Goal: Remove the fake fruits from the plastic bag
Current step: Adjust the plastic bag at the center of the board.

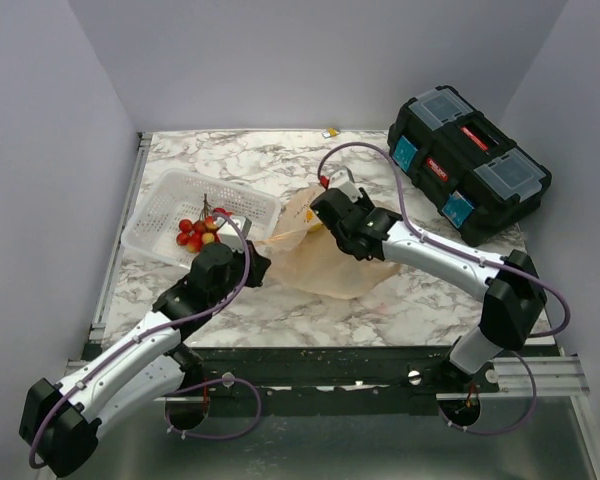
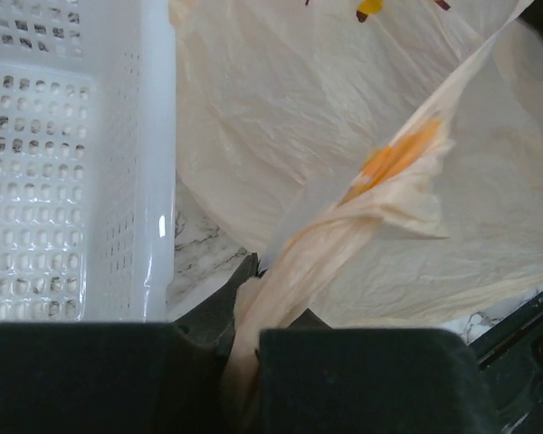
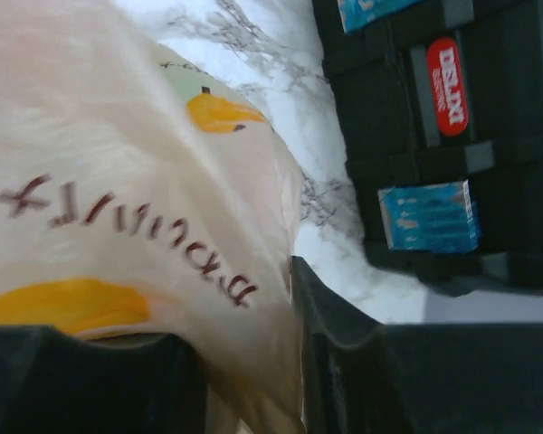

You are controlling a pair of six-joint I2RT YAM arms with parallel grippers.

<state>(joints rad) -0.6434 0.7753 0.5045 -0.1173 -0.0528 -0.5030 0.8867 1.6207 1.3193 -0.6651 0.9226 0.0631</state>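
Observation:
The peach-beige plastic bag with yellow banana prints lies crumpled in the middle of the marble table. My left gripper is shut on a twisted strand of the bag at its left edge, next to the basket. My right gripper is closing on a fold of the bag at its far side, holding that part lifted. The bag fills most of the left wrist view. The fake fruits are hidden; none shows in any view.
A white mesh basket at the left holds a bunch of small red-and-yellow berries; its wall is close beside my left gripper. A black toolbox stands at the back right, also in the right wrist view.

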